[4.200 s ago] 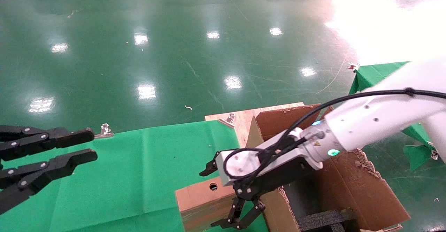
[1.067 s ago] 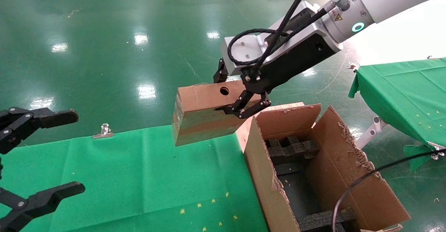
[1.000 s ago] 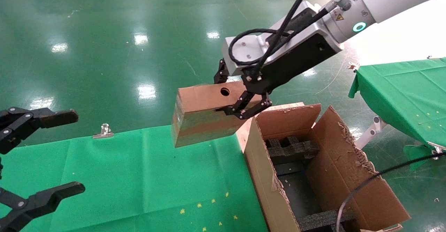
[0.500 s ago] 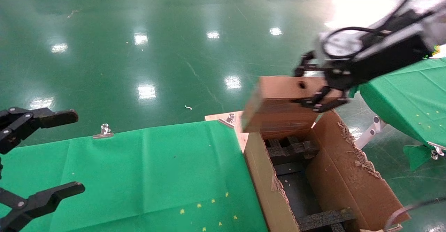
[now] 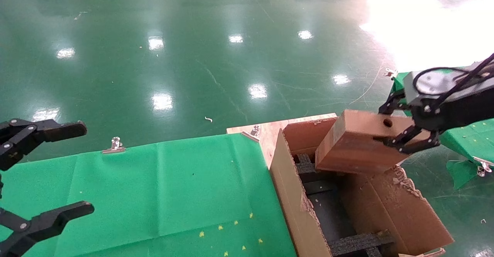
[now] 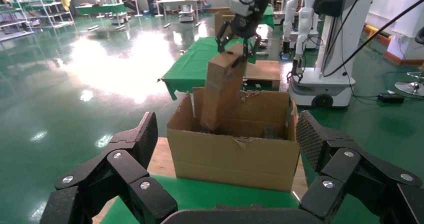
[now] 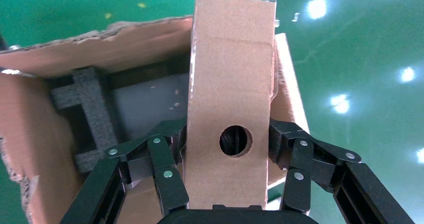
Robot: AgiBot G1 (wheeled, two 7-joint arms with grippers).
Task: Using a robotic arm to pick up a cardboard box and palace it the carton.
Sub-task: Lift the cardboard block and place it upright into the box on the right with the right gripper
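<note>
Right gripper clamps cardboard box, long axis tilted toward 8 o'clock above carton; left gripper open, parked

So the right gripper grabbed the box off the green cloth, lifted it up high, then swung it over to the robot's right. Now it's come down a bit and the box hangs tilted over the carton, low end dipping past the far flap toward the foam inserts. Left gripper spread wider early on.
</note>
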